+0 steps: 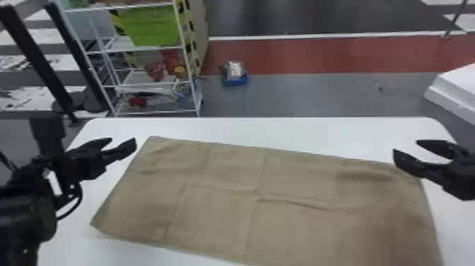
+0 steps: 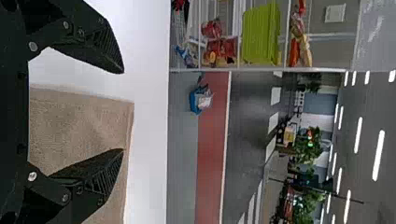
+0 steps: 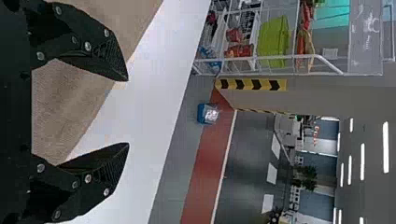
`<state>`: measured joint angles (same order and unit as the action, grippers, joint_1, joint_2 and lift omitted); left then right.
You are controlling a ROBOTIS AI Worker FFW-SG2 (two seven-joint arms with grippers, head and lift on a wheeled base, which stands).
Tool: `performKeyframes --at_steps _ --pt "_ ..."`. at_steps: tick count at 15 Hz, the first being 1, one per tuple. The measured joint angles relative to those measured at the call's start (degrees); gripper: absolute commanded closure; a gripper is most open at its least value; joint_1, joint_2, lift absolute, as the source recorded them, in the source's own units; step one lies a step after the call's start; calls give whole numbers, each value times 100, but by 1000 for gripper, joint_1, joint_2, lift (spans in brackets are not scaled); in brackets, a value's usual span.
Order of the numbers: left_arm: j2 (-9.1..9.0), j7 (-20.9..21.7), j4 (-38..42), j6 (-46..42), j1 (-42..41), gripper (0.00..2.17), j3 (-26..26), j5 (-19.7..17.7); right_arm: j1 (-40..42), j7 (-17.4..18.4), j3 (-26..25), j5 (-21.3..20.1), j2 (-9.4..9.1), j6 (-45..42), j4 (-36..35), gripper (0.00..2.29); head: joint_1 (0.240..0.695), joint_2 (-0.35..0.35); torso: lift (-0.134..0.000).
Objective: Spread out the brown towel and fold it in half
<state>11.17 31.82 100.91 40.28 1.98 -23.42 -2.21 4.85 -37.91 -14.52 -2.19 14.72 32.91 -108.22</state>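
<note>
I judge the spreading all but finished and the fold in half as my next step. The brown towel (image 1: 226, 208) lies broad and nearly flat on the white table (image 1: 289, 132), from left of centre across to the right of the head view and running out at the bottom edge, with shallow creases through its middle.

On the left of the frame, my left gripper (image 1: 123, 141) has its fingers spread with nothing between them, just to the left of the towel's upper-left corner. I would bring it a little to the right and down, until that corner sits between my fingers, then pinch it.

At the far right, my right gripper (image 1: 406, 146) is parted and empty too, close by the towel's upper-right corner, where one finger overlaps the cloth from this angle; whether it touches I cannot tell. Here I would line up with the corner, lower and close. With both corners caught, I think I should lift them together and carry that upper edge toward the bottom of the frame, keeping it taut so it doesn't skew.
</note>
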Motion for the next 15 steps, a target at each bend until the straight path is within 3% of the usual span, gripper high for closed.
performKeyframes --at_steps 4,7,12,15 --pt "405 394 -1148 102 896 343 447 2 -904 -847 177 39 19 202 984 289 695 92 -124" --pt "559 528 -1864 -142 1366 397 780 62 -1163 -1459 -11 239 52 126 1609 289 695 81 -124" --pt "605 462 -2144 -309 1502 400 1162 474 -1266 -1815 -120 204 254 516 1820 289 695 52 -124" --pt "606 239 -2454 -573 1658 410 1435 951 -1256 -1866 -220 246 286 838 1811 289 695 48 -124"
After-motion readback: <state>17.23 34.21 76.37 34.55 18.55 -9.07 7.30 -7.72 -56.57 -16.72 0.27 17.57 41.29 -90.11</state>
